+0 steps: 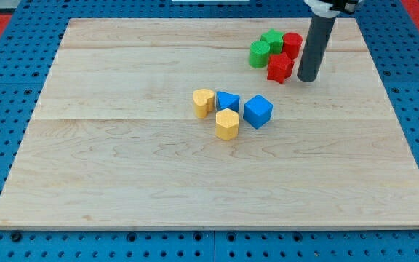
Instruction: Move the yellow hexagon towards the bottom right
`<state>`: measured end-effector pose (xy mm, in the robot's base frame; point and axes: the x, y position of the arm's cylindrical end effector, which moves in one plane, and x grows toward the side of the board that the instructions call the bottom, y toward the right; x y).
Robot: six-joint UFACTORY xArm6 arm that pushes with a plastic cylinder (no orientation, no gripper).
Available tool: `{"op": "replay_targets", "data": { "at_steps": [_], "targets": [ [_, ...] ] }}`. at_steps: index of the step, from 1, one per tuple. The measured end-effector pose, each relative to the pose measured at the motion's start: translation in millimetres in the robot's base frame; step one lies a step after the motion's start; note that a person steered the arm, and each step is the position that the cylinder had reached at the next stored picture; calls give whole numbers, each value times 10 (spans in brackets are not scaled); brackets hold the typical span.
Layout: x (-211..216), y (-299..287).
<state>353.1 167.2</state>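
Wood board (122, 182) carries 2 yellow, 2 blue (centre), 2 green, 2 red blocks (top right).

A pale wooden worktop (122, 182) carries a yellow heart-shaped block (203, 102), a small blue block (228, 101) touching it and a blue cube (257, 110). Toward the view's top right cluster a green cylinder (259, 54), a green star-like block (272, 38), a red cylinder (292, 44) and a red block (279, 68).

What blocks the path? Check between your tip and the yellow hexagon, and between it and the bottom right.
The blue cube lies near the line from my tip to the yellow hexagon. Nothing visible stands toward the bottom right.
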Motion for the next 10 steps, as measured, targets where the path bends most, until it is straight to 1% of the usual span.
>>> {"op": "replay_targets", "data": {
  "at_steps": [2, 3, 4, 5, 6, 8, 9, 10],
  "targets": [
    [6, 169],
    [222, 122],
    [404, -18],
    [489, -248],
    [559, -679],
    [911, -1470],
    [946, -1813],
    [946, -2325]
  ]
}}
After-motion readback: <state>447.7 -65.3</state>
